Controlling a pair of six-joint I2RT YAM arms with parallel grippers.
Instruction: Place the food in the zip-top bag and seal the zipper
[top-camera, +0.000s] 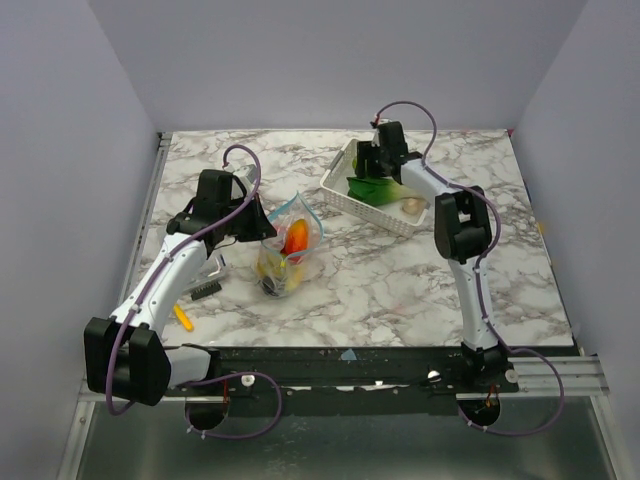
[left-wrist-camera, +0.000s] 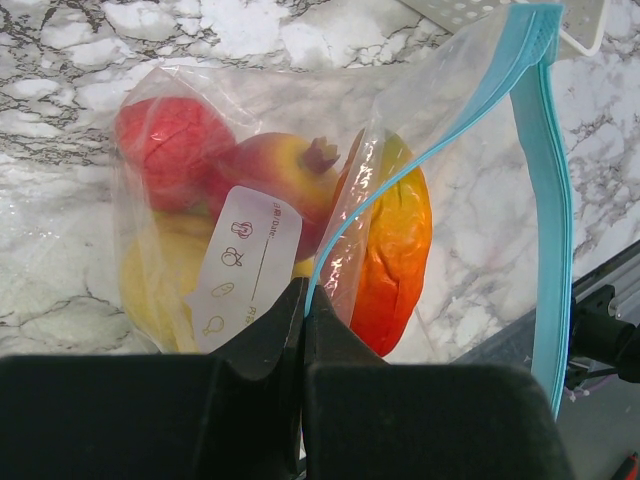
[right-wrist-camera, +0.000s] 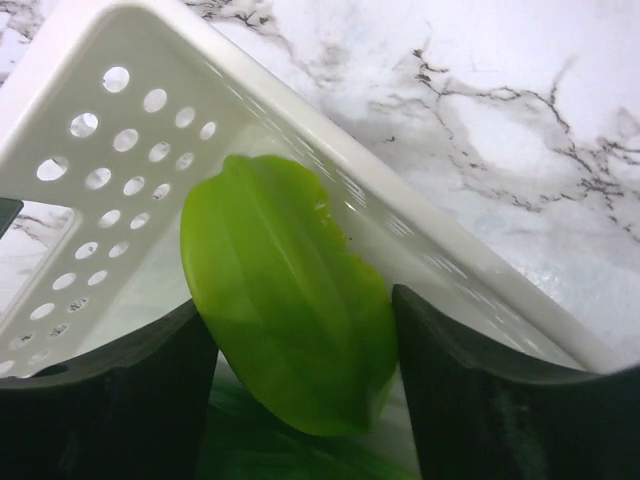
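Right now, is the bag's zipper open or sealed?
Open. In the left wrist view the zipper gapes, its two blue strips apart; the left gripper pinches one lip.

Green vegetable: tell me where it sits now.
In the top view, the green vegetable lies in the white basket, up and right of the bag, between the right end effector's fingers.

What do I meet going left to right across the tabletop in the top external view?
Small orange-yellow item beside the left arm → left hand → clear plastic zip-top bag → white perforated plastic basket.
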